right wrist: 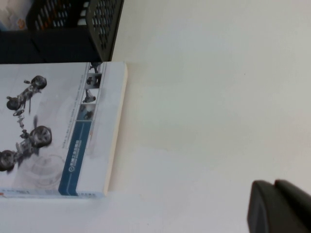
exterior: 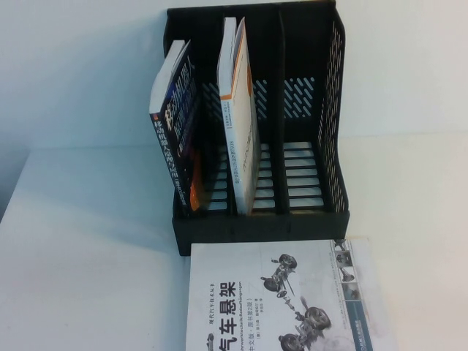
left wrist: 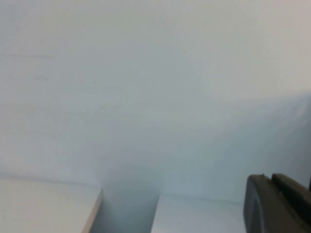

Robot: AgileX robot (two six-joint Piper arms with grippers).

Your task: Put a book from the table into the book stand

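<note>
The black book stand [exterior: 263, 225] sits at the back middle of the white table [exterior: 88, 241]. The white book with orange strips [exterior: 238, 95] stands upright in its middle slot. The right slot is empty. Neither gripper shows in the high view. My left gripper [left wrist: 270, 178] appears only in the left wrist view, shut on nothing, facing a plain white wall. My right gripper [right wrist: 275, 184] hovers shut and empty over bare table [right wrist: 204, 97], to the right of the stand [right wrist: 63, 43].
A dark-covered book [exterior: 175, 110] leans in the stand's left slot. A white book with a car chassis drawing [exterior: 278, 300] lies flat in front of the stand, its corner [right wrist: 53, 131] in the right wrist view. Bare tabletop flanks both sides.
</note>
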